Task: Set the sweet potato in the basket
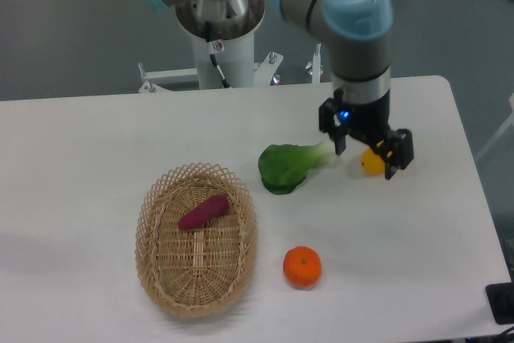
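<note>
The white worktop (96, 142) is stretching across the view, its far edge running just in front of the arm's pedestal (218, 34) and its right edge slanting down past a rounded far-right corner. The wicker basket (152, 279) is sitting toward the front left, its near rim lying close to the bottom border of the picture, with bare worktop spreading to its left and behind it. The sweet potato (203, 211) is lying inside the basket, in the far half, tilted with its right end pointing up toward the lattice rim; it is resting on the woven floor and nothing is touching it from above.

A round orange (302, 267) is sitting just to the right of the basket, apart from its rim. A leafy green vegetable with a pale stalk (287, 166) is lying beyond the orange, near the basket's far right side but not touching it. Bare worktop is opening out to the right of the orange, toward the right edge.

The UR5e arm (353, 30) is reaching out from the pedestal and turning downward, its wrist pointing at a slight tilt toward the worktop. The end effector (365, 153) is hanging well above the worktop, just right of the green vegetable's stalk, its two black fingers spread apart and gripping nothing. A yellow-orange vegetable (372, 161) is showing between and just behind the fingers; whether they are touching it cannot be told.
</note>
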Controlling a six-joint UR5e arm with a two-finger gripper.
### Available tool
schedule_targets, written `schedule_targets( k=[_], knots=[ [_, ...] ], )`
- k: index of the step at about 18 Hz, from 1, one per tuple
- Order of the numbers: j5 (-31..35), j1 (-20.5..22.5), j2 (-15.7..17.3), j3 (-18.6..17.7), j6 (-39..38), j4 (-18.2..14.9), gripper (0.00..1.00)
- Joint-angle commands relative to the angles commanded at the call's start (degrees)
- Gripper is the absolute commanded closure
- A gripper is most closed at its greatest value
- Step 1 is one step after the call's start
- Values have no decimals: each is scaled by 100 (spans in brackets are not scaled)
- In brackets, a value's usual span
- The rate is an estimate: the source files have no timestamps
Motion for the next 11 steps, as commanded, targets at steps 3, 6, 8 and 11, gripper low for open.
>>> schedule_targets(
  k=[3,6,8,11],
  knots=[
    [-26,9,9,-9,0,35,0],
    [-35,-17,9,-18,-35,61,0],
    [-35,-26,9,-18,-96,70,0],
    [-35,-44,9,-18,-96,79,0]
  ],
)
